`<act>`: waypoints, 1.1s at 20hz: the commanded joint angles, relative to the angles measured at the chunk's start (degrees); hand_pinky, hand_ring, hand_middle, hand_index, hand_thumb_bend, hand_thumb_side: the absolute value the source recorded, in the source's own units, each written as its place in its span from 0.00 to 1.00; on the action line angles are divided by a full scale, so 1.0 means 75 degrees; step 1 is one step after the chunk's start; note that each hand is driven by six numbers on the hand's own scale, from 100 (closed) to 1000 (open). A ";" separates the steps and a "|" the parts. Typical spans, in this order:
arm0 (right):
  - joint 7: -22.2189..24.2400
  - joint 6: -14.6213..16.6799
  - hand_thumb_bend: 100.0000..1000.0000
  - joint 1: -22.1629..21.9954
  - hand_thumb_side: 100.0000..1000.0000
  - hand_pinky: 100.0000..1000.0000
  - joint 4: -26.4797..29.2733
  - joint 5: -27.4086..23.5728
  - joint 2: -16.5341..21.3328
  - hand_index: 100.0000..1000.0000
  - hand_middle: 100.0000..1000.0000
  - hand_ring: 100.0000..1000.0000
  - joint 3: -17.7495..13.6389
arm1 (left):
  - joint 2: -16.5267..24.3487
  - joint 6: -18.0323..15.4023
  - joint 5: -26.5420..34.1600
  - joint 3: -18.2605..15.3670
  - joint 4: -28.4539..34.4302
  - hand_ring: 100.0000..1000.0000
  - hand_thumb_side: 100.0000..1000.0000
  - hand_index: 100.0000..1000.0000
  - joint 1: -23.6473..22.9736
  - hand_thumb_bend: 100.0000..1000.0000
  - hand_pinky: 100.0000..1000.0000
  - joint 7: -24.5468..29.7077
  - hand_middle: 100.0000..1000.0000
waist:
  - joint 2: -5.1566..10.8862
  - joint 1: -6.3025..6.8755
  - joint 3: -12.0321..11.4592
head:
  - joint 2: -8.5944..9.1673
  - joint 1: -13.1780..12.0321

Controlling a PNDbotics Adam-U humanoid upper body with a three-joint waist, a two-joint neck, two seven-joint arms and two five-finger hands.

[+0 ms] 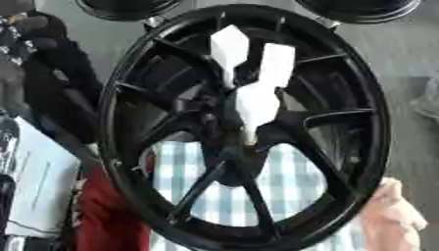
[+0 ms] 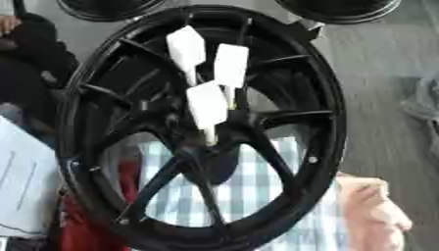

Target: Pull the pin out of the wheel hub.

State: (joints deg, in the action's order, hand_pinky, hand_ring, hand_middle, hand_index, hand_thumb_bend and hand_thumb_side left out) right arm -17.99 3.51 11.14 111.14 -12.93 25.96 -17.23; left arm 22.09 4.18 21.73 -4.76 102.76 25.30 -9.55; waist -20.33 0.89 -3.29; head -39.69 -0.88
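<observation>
A large black spoked wheel (image 1: 129, 162) lies flat and fills both views. At its hub (image 1: 236, 147) three white pieces with flat angular heads stick out on thin stems: one high at the left (image 1: 229, 48), one to its right (image 1: 277, 63), and one lower in the middle (image 1: 256, 105) whose stem runs down into the hub. A crumpled pink cloth lies by the rim at the lower right. Neither of my hands shows in either view.
Behind the spokes is a blue and white checked cloth (image 1: 283, 186), with red cloth (image 1: 107, 218) at the lower left. A white sheet (image 1: 38, 181) and a dark bulky shape (image 1: 56, 83) lie at the left. Two more black wheels (image 1: 129, 7) (image 1: 360, 10) show at the top.
</observation>
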 commanded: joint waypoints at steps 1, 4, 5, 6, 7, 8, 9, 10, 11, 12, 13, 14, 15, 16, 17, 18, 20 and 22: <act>0.0040 -0.0007 0.00 0.0077 0.49 0.70 0.0074 0.0064 0.0222 0.89 0.72 0.73 -0.0020 | 0.0105 0.0000 0.0008 -0.0024 0.0178 0.66 0.74 0.74 0.0093 0.11 0.53 -0.0020 0.66 | 0.0158 -0.0003 -0.0017 | 0.0060 0.0013; 0.0060 -0.0020 0.00 0.0077 0.49 0.70 0.0076 0.0086 0.0223 0.89 0.72 0.73 -0.0014 | 0.0100 0.0002 0.0007 -0.0022 0.0181 0.66 0.74 0.74 0.0097 0.11 0.53 -0.0020 0.66 | 0.0161 -0.0005 -0.0024 | 0.0072 0.0011; 0.0064 -0.0023 0.00 0.0077 0.49 0.70 0.0076 0.0091 0.0222 0.89 0.72 0.73 -0.0013 | 0.0099 0.0004 0.0007 -0.0020 0.0181 0.66 0.74 0.74 0.0097 0.11 0.53 -0.0021 0.66 | 0.0161 -0.0005 -0.0026 | 0.0077 0.0013; 0.0067 -0.0026 0.00 0.0077 0.49 0.70 0.0076 0.0095 0.0222 0.89 0.72 0.73 -0.0011 | 0.0099 0.0005 0.0008 -0.0018 0.0181 0.66 0.74 0.74 0.0096 0.11 0.53 -0.0021 0.66 | 0.0161 -0.0006 -0.0028 | 0.0080 0.0015; 0.0069 -0.0029 0.00 0.0078 0.49 0.70 0.0076 0.0097 0.0223 0.89 0.72 0.73 -0.0009 | 0.0099 0.0007 0.0007 -0.0015 0.0181 0.66 0.74 0.74 0.0094 0.11 0.53 -0.0022 0.66 | 0.0162 -0.0008 -0.0033 | 0.0078 0.0014; 0.0069 -0.0031 0.00 0.0083 0.49 0.70 0.0076 0.0096 0.0227 0.89 0.73 0.73 -0.0005 | 0.0099 0.0008 0.0007 -0.0015 0.0180 0.66 0.74 0.74 0.0091 0.11 0.53 -0.0024 0.67 | 0.0164 -0.0014 -0.0042 | 0.0072 0.0006; 0.0069 -0.0032 0.00 0.0097 0.49 0.70 0.0072 0.0087 0.0233 0.89 0.73 0.73 -0.0001 | 0.0099 0.0009 0.0006 -0.0018 0.0179 0.66 0.74 0.74 0.0086 0.11 0.53 -0.0028 0.67 | 0.0167 -0.0023 -0.0055 | 0.0063 -0.0010; 0.0066 -0.0030 0.00 0.0123 0.49 0.70 0.0063 0.0066 0.0246 0.89 0.73 0.73 0.0000 | 0.0101 0.0008 0.0005 -0.0023 0.0179 0.66 0.74 0.74 0.0081 0.11 0.53 -0.0034 0.67 | 0.0172 -0.0032 -0.0070 | 0.0060 -0.0035; 0.0062 -0.0027 0.00 0.0162 0.49 0.70 0.0047 0.0036 0.0280 0.90 0.73 0.73 0.0001 | 0.0105 0.0007 0.0005 -0.0028 0.0177 0.66 0.74 0.74 0.0072 0.11 0.53 -0.0040 0.67 | 0.0181 -0.0041 -0.0081 | 0.0045 -0.0058; 0.0060 -0.0025 0.00 0.0201 0.49 0.70 0.0021 -0.0001 0.0329 0.90 0.73 0.73 0.0003 | 0.0111 0.0007 0.0005 -0.0030 0.0174 0.66 0.74 0.74 0.0063 0.11 0.53 -0.0044 0.67 | 0.0191 -0.0050 -0.0085 | 0.0026 -0.0073; 0.0091 -0.0033 0.00 0.0232 0.48 0.71 -0.0008 -0.0023 0.0457 0.90 0.73 0.74 0.0025 | 0.0132 0.0013 0.0002 -0.0021 0.0168 0.66 0.74 0.74 0.0048 0.11 0.53 -0.0040 0.67 | 0.0213 -0.0076 -0.0078 | -0.0010 -0.0069; 0.0148 -0.0040 0.00 0.0263 0.47 0.71 -0.0026 -0.0031 0.0646 0.90 0.74 0.75 0.0052 | 0.0157 0.0019 -0.0003 -0.0012 0.0159 0.66 0.74 0.74 0.0031 0.11 0.53 -0.0034 0.67 | 0.0239 -0.0105 -0.0067 | -0.0038 -0.0061; 0.0230 -0.0025 0.00 0.0299 0.47 0.72 -0.0006 -0.0015 0.0957 0.91 0.75 0.75 0.0090 | 0.0184 0.0024 -0.0012 -0.0007 0.0147 0.66 0.74 0.74 0.0008 0.11 0.53 -0.0029 0.67 | 0.0274 -0.0141 -0.0051 | -0.0066 -0.0052; 0.0298 0.0002 0.00 0.0336 0.69 0.72 0.0024 0.0002 0.1228 0.91 0.75 0.75 0.0114 | 0.0202 0.0026 -0.0020 -0.0007 0.0136 0.66 0.74 0.74 -0.0010 0.11 0.53 -0.0028 0.67 | 0.0302 -0.0168 -0.0039 | -0.0085 -0.0044; 0.0355 0.0035 0.00 0.0379 0.47 0.72 0.0061 0.0027 0.1485 0.91 0.75 0.76 0.0136 | 0.0218 0.0026 -0.0025 -0.0009 0.0124 0.66 0.74 0.74 -0.0026 0.11 0.53 -0.0030 0.67 | 0.0327 -0.0193 -0.0029 | -0.0100 -0.0035; 0.0405 0.0059 0.00 0.0436 0.48 0.73 0.0097 0.0039 0.1748 0.91 0.76 0.76 0.0166 | 0.0233 0.0028 -0.0031 -0.0011 0.0112 0.66 0.74 0.74 -0.0041 0.12 0.53 -0.0033 0.67 | 0.0349 -0.0215 -0.0019 | -0.0115 -0.0030; 0.0516 0.0081 0.00 0.0573 0.46 0.74 0.0137 0.0049 0.2247 0.90 0.76 0.76 0.0247 | 0.0259 0.0033 -0.0039 -0.0007 0.0088 0.66 0.74 0.74 -0.0070 0.11 0.53 -0.0035 0.67 | 0.0391 -0.0251 0.0004 | -0.0160 -0.0037; 0.0656 0.0078 0.00 0.0766 0.44 0.74 0.0114 0.0043 0.2783 0.90 0.76 0.77 0.0382 | 0.0289 0.0038 -0.0052 0.0005 0.0073 0.66 0.74 0.74 -0.0101 0.11 0.53 -0.0024 0.67 | 0.0433 -0.0293 0.0022 | -0.0200 -0.0057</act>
State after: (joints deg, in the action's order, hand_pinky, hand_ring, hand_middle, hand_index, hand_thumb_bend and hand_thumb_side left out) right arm -13.67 3.94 16.27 111.13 -12.81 42.64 -14.37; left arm 22.44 4.43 21.63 -4.71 102.69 24.18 -9.74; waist -18.65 -1.29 -3.19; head -40.89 -1.17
